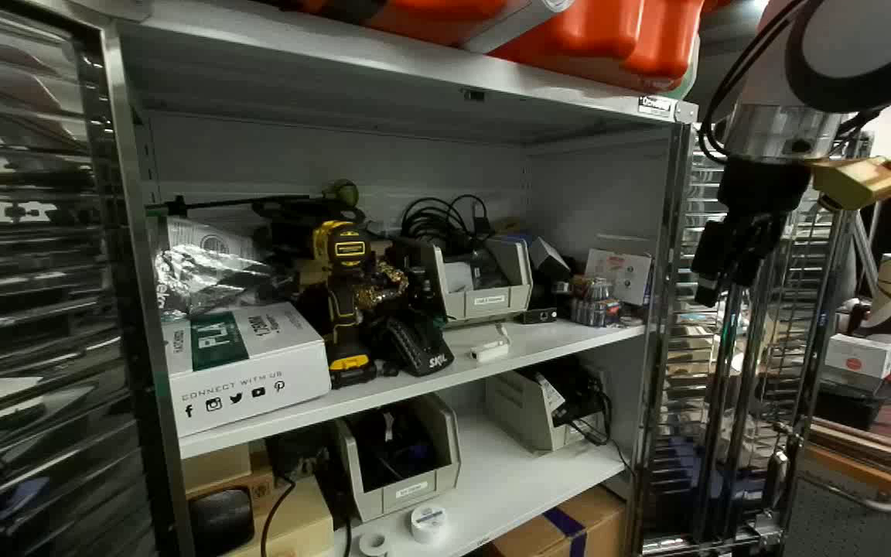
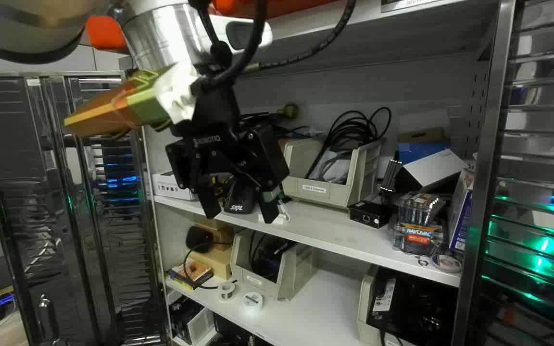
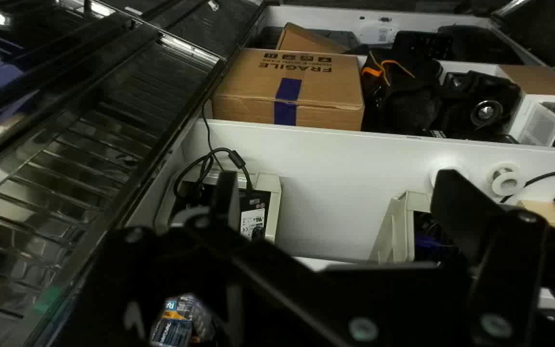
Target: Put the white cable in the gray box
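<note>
Hand (image 2: 239,216) hangs spread and empty, well apart from the gray box (image 1: 465,308); the white cable (image 1: 489,350) lies just in front of that box, where an off-centre pinch could flick it off the shelf (image 1: 547,336).

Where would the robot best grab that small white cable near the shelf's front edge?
Probably by the blocky part of the white cable, from the open front and slightly above. That part looks thicker than the slim bit beside it, and lies near the front edge of the shelf, with a gray box farther back.
</note>
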`<action>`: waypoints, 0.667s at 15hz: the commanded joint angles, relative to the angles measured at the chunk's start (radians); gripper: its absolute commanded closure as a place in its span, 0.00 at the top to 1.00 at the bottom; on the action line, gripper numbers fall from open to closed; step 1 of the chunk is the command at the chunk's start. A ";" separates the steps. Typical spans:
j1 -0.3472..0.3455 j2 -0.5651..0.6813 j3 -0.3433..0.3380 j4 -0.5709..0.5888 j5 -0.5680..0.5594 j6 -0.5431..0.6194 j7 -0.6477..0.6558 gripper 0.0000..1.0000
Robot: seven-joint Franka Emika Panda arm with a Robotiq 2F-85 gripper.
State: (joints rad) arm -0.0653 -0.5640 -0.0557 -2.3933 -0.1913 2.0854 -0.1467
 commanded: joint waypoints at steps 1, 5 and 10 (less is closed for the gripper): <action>0.005 -0.001 -0.003 0.007 -0.002 -0.002 0.002 1.00; 0.005 -0.008 -0.003 0.018 -0.002 -0.002 0.002 1.00; 0.005 -0.008 -0.003 0.018 -0.002 -0.002 0.002 1.00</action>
State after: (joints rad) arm -0.0653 -0.5722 -0.0557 -2.3770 -0.1913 2.0854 -0.1467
